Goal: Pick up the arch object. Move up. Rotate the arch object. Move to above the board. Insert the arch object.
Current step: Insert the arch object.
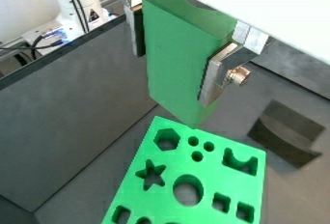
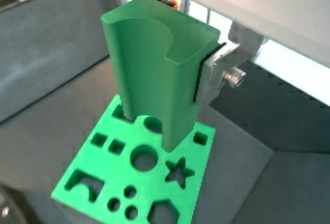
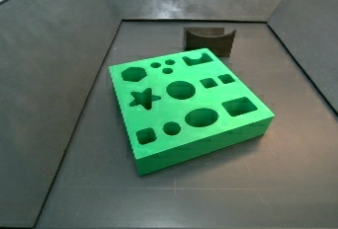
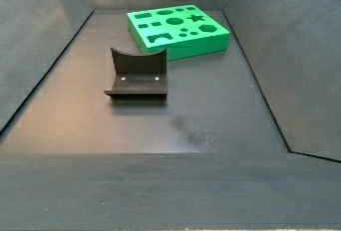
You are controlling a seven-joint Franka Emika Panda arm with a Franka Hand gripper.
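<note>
Dark grey walls are enclosing a grey floor (image 3: 79, 124) in both side views, and neither one is showing the arm. On that floor the board (image 3: 185, 100) is lying flat with its star, circle, square and hexagon holes facing up, and behind it a dark notched block (image 3: 209, 38) is standing close by. In both wrist views the gripper (image 1: 180, 59) is hanging above the board (image 1: 194, 175), its silver fingers (image 1: 222, 71) pressing closed on the arch (image 1: 175, 59). That arch (image 2: 152, 69) is standing upright in the grip, curved notch on top, its lower end apart from the board (image 2: 135, 165) beneath.
</note>
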